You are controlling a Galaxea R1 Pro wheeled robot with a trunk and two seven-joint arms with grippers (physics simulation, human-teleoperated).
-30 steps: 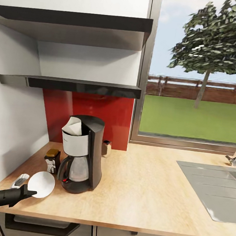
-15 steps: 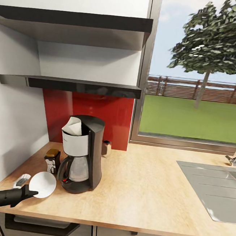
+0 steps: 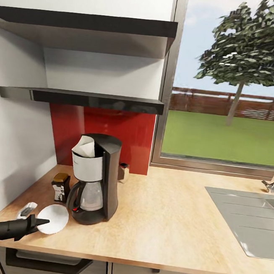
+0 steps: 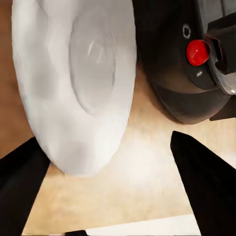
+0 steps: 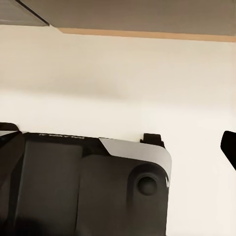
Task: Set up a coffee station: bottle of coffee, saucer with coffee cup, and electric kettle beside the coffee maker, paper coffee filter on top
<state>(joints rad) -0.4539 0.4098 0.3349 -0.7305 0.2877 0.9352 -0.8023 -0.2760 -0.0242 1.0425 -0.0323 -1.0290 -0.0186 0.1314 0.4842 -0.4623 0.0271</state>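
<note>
The black coffee maker [image 3: 96, 179] stands on the kitchen countertop [image 3: 165, 224] with a white paper filter [image 3: 84, 146] on top. The bottle of coffee [image 3: 60, 186] stands just left of it. The white saucer [image 3: 53, 218] lies low on the wood in front of the bottle, beside the machine's base. My left gripper [image 3: 41, 224] is at the saucer's near rim. In the left wrist view its jaws stand wide open [image 4: 104, 137]; the saucer [image 4: 73, 83] leans by one finger [image 4: 22, 187], close to the machine's red switch [image 4: 197, 52]. The coffee cup and electric kettle are out of view.
A small grey-white object [image 3: 26, 209] lies left of the saucer near the wall. A little jar [image 3: 123, 172] stands behind the coffee maker. Two dark shelves [image 3: 82, 98] hang above. The steel sink [image 3: 246, 220] is inset at right. My right gripper [image 5: 118, 142] hangs over the robot's dark base.
The saucer has shifted right toward the coffee maker and is still tilted much as before. The left gripper moved slightly right with it.
</note>
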